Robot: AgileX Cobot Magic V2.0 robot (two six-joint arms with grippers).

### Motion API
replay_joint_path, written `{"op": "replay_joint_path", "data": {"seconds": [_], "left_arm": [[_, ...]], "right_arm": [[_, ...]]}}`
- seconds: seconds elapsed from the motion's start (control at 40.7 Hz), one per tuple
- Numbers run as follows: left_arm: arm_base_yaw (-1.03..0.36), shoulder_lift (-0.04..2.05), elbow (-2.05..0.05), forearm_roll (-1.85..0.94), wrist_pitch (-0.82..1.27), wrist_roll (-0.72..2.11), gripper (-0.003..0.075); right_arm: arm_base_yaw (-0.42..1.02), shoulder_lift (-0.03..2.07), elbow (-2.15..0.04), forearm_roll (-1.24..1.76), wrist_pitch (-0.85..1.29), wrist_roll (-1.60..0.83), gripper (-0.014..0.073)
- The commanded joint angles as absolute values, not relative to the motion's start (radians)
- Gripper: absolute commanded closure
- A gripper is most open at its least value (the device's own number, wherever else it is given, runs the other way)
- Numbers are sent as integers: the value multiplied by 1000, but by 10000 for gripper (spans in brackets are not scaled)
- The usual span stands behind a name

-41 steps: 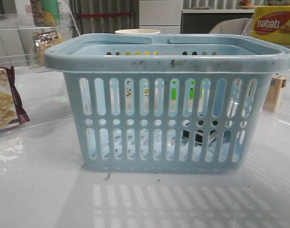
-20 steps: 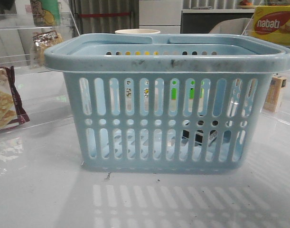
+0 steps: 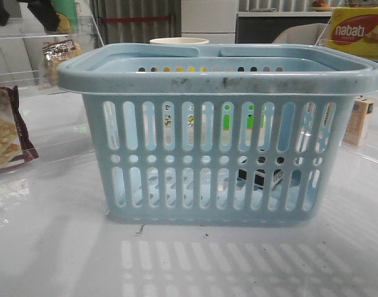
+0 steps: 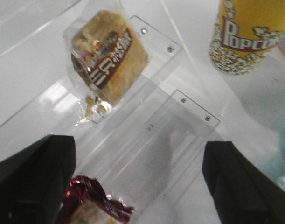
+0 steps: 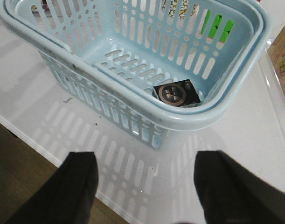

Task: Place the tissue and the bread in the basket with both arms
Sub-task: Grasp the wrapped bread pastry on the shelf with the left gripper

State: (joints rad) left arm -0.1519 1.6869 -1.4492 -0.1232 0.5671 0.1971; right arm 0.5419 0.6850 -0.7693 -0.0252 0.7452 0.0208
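Right wrist view alone: tissue (image 5: 177, 93) flat on basket (image 5: 189, 119) floor.

My white glossy table (image 3: 59, 247) carries the blue basket (image 3: 219, 158) at its middle. To the far left lie a maroon-edged cracker packet (image 3: 6, 133), the bread packet (image 4: 107, 58) and a yellow popcorn tub (image 4: 247, 32). A small tan box (image 3: 360, 120) stands just right of the basket.

Bright, glary table (image 3: 52, 247); blurry wrist views
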Motion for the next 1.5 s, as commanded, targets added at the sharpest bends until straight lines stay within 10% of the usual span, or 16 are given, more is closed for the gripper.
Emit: {"op": "replay_joint_path", "data": {"seconds": [0.0,0.418,1.007,1.474], "left_arm": [[-122,1728,-1564,-154,496,186,117],[-97,1976,-1749,-266,397,186,129],[-97,1875,-1749,-361,464,186,632],[-190,1557,-1749,-397,711,387,629]], "right_arm": [[539,680,-797,-34,682,17,46],[539,680,-797,-34,683,17,46],[539,680,-797,-34,683,17,46],[539,680,-797,-34,683,17,46]]}}
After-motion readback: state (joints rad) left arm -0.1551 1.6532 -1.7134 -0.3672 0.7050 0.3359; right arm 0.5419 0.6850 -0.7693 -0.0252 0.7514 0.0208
